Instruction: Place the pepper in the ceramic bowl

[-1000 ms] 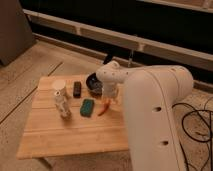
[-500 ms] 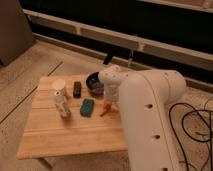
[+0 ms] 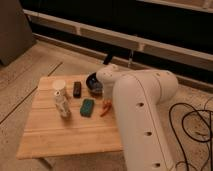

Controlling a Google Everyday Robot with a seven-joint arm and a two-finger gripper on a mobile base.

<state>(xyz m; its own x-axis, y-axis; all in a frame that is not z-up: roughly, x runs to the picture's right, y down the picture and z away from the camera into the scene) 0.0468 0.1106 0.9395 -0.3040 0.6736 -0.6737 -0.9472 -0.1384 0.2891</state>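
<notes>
The pepper (image 3: 104, 109), small and red-orange, lies on the wooden table (image 3: 60, 135) just right of a teal sponge (image 3: 87, 106). My gripper (image 3: 108, 103) reaches down at the pepper's upper end, mostly hidden behind my own white arm (image 3: 140, 110), and is shut on it. The pepper still rests on the table top. The ceramic bowl (image 3: 93, 83), dark and round, stands at the table's back edge, just behind the gripper and partly covered by the arm.
A white cup (image 3: 59, 86) and a pale bottle (image 3: 62, 104) stand at the left of the table, and a dark rectangular object (image 3: 77, 89) lies beside the bowl. Black cables (image 3: 192, 125) lie on the floor to the right.
The gripper has closed at the pepper. The arm has shifted slightly over the table's right side. The pepper, bowl and sponge stay where they were.
</notes>
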